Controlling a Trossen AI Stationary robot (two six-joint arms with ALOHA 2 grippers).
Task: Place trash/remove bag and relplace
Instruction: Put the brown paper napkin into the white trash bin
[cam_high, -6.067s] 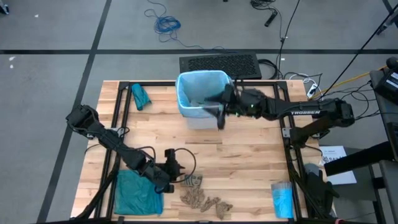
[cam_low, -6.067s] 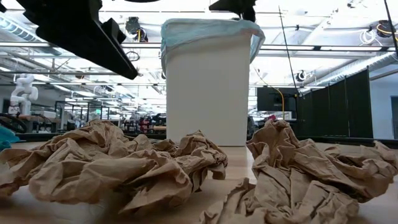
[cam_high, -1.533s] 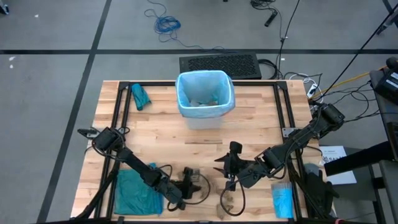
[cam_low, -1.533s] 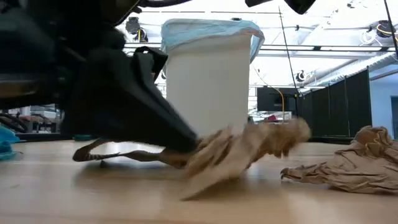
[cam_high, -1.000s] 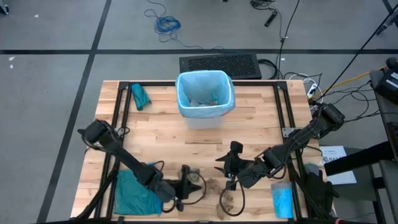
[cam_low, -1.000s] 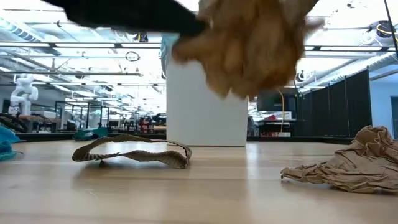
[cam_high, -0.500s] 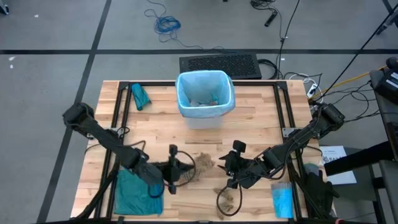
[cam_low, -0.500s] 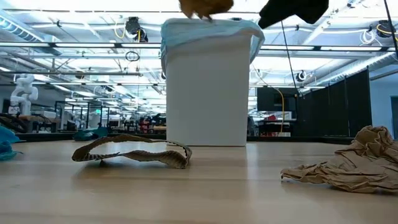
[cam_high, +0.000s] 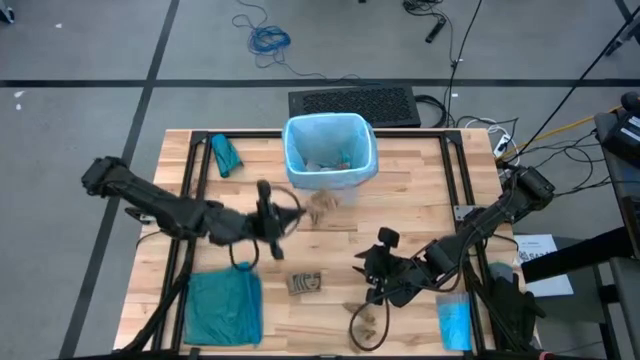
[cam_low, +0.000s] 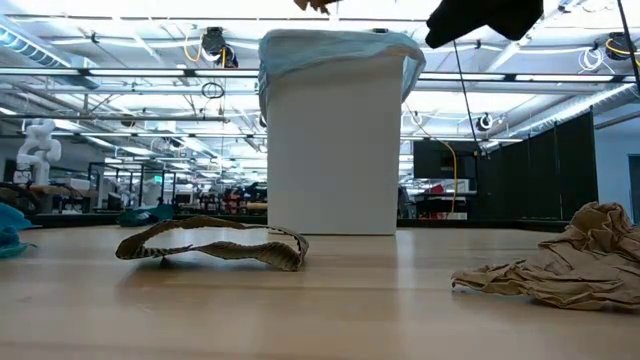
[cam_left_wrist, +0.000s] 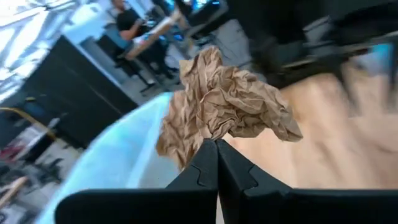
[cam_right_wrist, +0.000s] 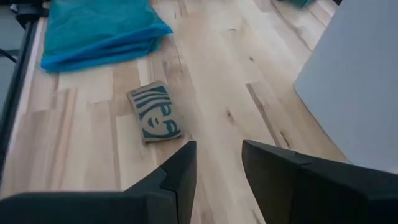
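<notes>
One paper scrap (cam_left_wrist: 227, 106) between left fingers (cam_left_wrist: 202, 163)

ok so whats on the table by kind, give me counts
brown paper scraps: 3 (held scrap in left gripper, flat scrap, crumpled scrap)
teal-green bags: 2
blue packet: 1
white bin: 1
pale blue bag lining it: 1
total: 8
</notes>
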